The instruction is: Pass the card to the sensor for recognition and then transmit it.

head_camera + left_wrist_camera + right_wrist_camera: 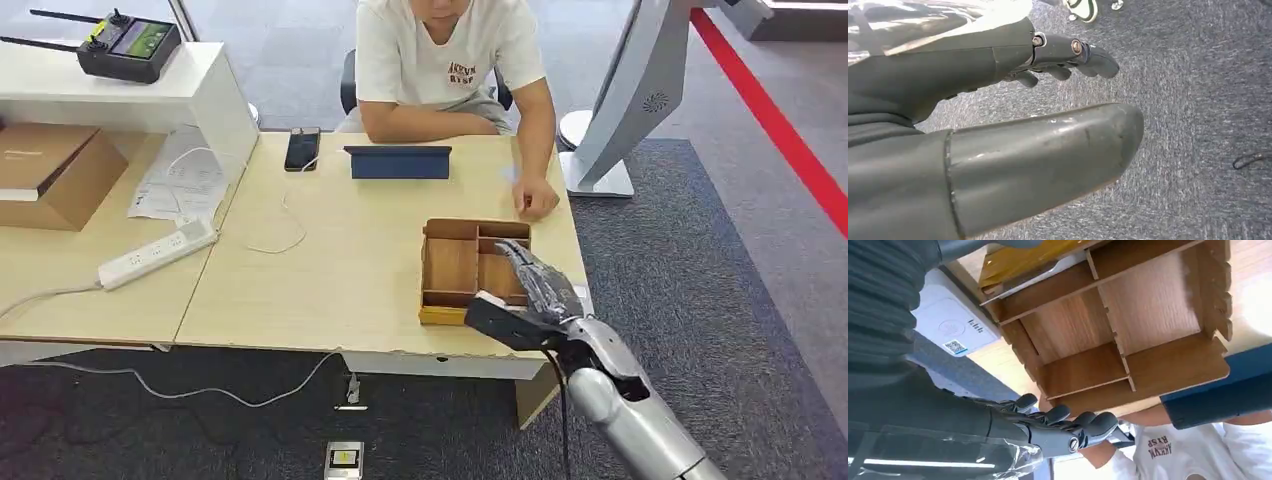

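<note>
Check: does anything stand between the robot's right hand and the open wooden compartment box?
Nothing visible does. The right hand hangs directly over the brown wooden compartment box; the person's hand rests beyond it.

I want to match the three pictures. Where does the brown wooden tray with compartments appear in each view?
Head view: the brown wooden tray lies on the table's right part, under the right hand.
Left wrist view: not in it.
Right wrist view: the tray spans the upper middle.
Shared landmark: the person's white shirt.
</note>
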